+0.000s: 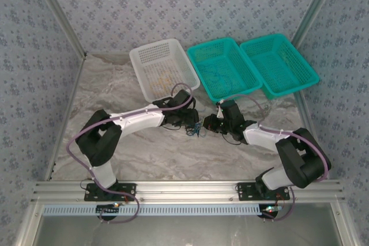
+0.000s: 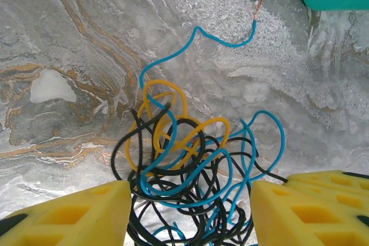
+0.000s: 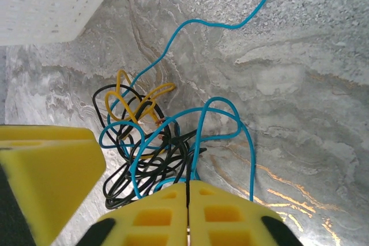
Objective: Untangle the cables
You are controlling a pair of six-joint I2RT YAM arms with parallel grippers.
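The knotted clump of thin yellow, blue and black wires (image 2: 183,162) is wholly tangled; the right gripper (image 3: 188,184) pinches strands, and the left gripper (image 2: 189,191) straddles it, jaws apart.

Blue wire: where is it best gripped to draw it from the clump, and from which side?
Grip the blue wire on its free tail, just short of the bare copper tip, coming down from above. That stretch lies alone on the marble tabletop, clear of the clump of yellow and black loops, so only one strand gets pinched.
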